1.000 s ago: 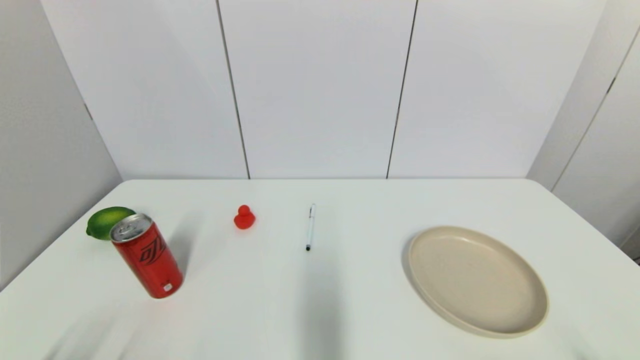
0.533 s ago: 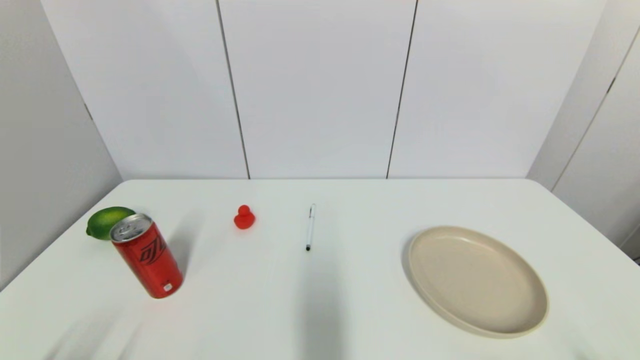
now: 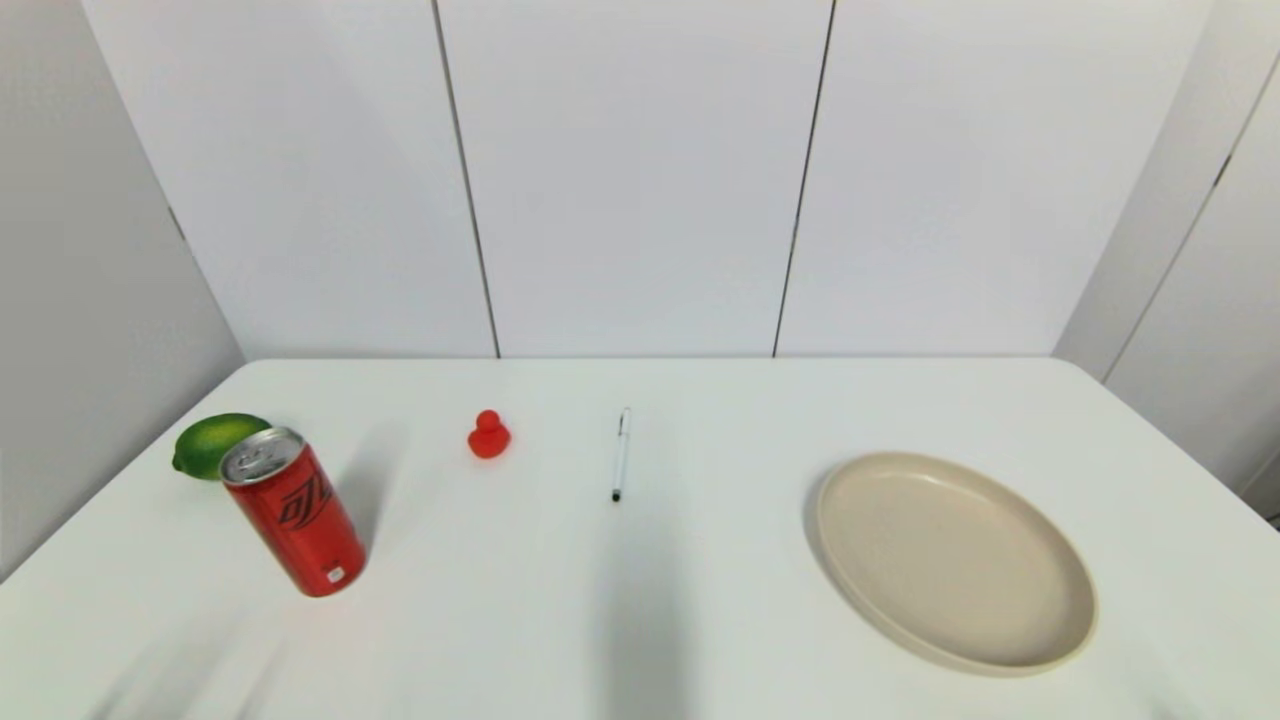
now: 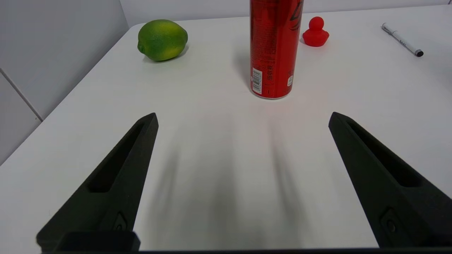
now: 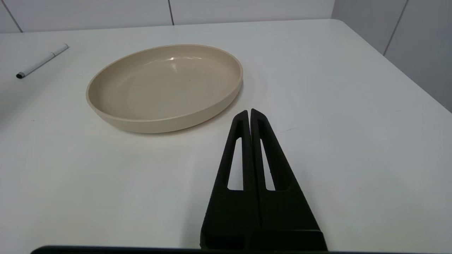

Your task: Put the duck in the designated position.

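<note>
On the white desk (image 3: pixel 640 620), seen from the head view and taking the pen as the middle of the dial, a green lime (image 3: pixel 218 443) lies farthest out at nine o'clock, near the desk's left edge, with an upright red can (image 3: pixel 292 511) just beside it at the lime's four o'clock, partly overlapping it in this view. The left hand (image 4: pixel 243 118) hovers low over the near left part of the desk, its two black fingers (image 4: pixel 116 183) spread wide apart and holding nothing, the can standing ahead of them. The duck (image 3: pixel 489 435), small, red and upright, sits untouched at nine o'clock from the pen, well apart from the can and from both hands. The white pen (image 3: pixel 620 453) lies with its dark tip towards six o'clock. A round beige plate (image 3: pixel 955 560) rests at about four o'clock. The right hand (image 5: pixel 250 112) hangs just beside the plate's near rim, its fingers pressed together on nothing.
</note>
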Available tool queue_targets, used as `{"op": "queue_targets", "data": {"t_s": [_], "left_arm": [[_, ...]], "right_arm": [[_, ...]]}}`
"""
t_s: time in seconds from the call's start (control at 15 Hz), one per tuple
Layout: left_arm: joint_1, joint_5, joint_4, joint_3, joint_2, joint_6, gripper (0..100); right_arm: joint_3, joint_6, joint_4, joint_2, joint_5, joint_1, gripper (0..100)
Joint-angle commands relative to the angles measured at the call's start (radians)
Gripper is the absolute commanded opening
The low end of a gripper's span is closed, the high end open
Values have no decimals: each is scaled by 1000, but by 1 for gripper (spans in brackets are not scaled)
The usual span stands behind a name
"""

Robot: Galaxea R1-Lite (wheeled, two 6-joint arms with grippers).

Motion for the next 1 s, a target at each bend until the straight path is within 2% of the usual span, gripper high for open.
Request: {"op": "queue_targets", "data": {"t_s": [0.07,0.93,1.0], "left_arm": [[0,0,0,0,0,0,100],[0,0,0,0,0,0,100],[0,0,0,0,0,0,100]], "right_arm": [[0,4,0,2,0,0,0],[0,4,-1,2,0,0,0],[0,5,-1,2,0,0,100]]}}
